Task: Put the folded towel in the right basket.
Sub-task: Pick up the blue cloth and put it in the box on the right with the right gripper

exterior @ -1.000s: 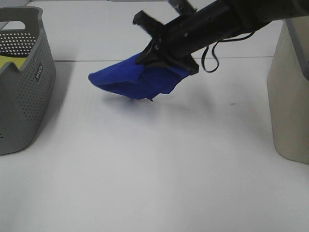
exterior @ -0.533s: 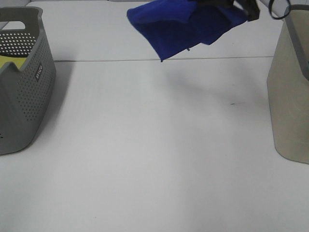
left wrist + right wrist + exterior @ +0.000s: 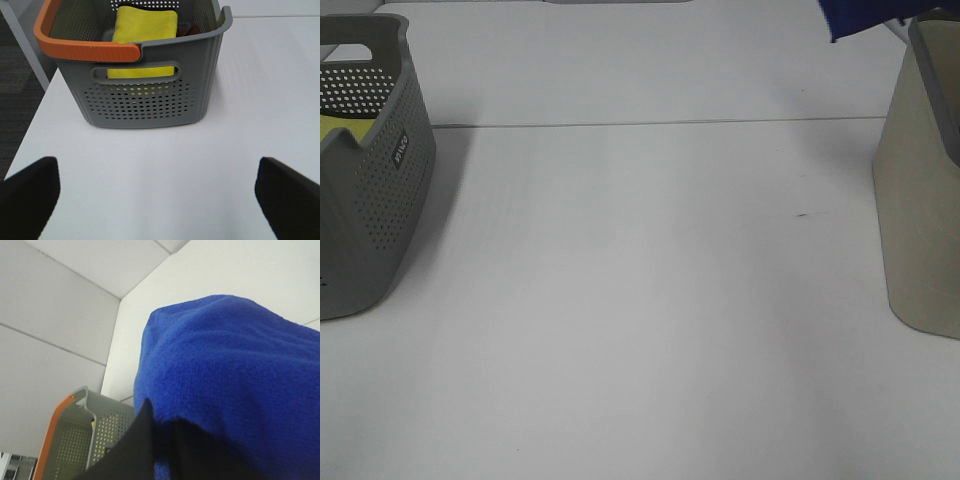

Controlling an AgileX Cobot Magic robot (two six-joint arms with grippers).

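Observation:
The folded blue towel fills the right wrist view (image 3: pixel 235 370). My right gripper (image 3: pixel 162 440) is shut on its edge, with black fingers (image 3: pixel 132 450) showing below the cloth. In the exterior high view only a corner of the towel (image 3: pixel 860 14) shows at the top edge, high in the air, just left of the beige right basket (image 3: pixel 920 180). The right arm itself is out of that view. My left gripper (image 3: pixel 160 195) is open and empty, its fingers (image 3: pixel 30 190) spread wide over the table in front of the grey left basket (image 3: pixel 150 100).
The grey perforated basket (image 3: pixel 375 170) with an orange handle (image 3: pixel 85 47) stands at the left and holds a folded yellow towel (image 3: pixel 142 30). The white table (image 3: pixel 640 300) spans between the two baskets. A seam (image 3: pixel 650 124) runs across its far part.
My right gripper lifted the blue towel off the table and carried it up and to the right, from the table's middle to the top edge beside the right basket.

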